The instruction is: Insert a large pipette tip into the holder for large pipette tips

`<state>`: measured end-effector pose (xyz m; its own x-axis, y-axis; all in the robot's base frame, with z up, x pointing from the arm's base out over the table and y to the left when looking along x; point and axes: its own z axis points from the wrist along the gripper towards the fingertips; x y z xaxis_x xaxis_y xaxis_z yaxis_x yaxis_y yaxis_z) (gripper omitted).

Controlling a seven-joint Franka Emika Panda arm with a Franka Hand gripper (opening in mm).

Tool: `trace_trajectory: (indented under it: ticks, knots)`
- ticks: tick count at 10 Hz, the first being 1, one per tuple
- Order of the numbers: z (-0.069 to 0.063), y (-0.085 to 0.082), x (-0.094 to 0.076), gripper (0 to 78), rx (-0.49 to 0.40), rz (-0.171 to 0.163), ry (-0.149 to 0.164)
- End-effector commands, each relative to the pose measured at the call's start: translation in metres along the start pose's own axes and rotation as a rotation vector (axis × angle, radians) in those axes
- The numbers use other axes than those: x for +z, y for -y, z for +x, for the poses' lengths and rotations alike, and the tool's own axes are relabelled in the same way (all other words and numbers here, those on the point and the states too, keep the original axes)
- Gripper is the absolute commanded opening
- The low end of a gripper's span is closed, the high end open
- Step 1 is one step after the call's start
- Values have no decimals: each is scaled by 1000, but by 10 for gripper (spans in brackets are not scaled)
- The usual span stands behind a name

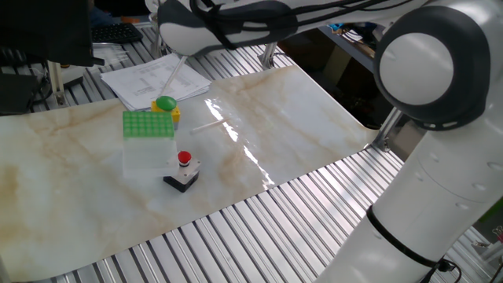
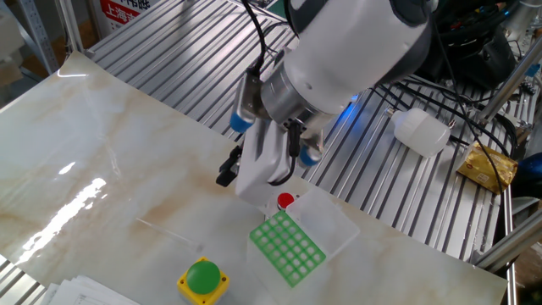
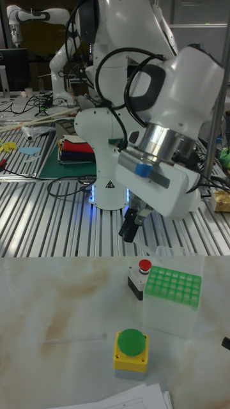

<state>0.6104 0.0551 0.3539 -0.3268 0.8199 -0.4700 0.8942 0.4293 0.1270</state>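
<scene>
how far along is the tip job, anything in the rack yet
Only the pick-up looks done so far. Another tip lies flat on the table, apart from the green rack, and no tip stands in the rack's holes. The hand hangs above the table near the rack with a tip held in it. Left: carry the held tip over and insert it.
</scene>
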Motion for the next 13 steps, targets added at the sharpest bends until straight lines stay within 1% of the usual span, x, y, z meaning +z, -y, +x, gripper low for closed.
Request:
trace_trajectory:
  ticks: [1,3,4,7,9,13]
  knots:
    - [2,-2,1,11,-4,-22,23]
    - [3,-2,1,11,-22,-35,50]
    - [4,-1,3,11,-43,-45,72]
    - [7,1,6,11,-53,-60,92]
    - [11,2,6,11,-60,-63,110]
    - [16,4,8,11,-67,-75,124]
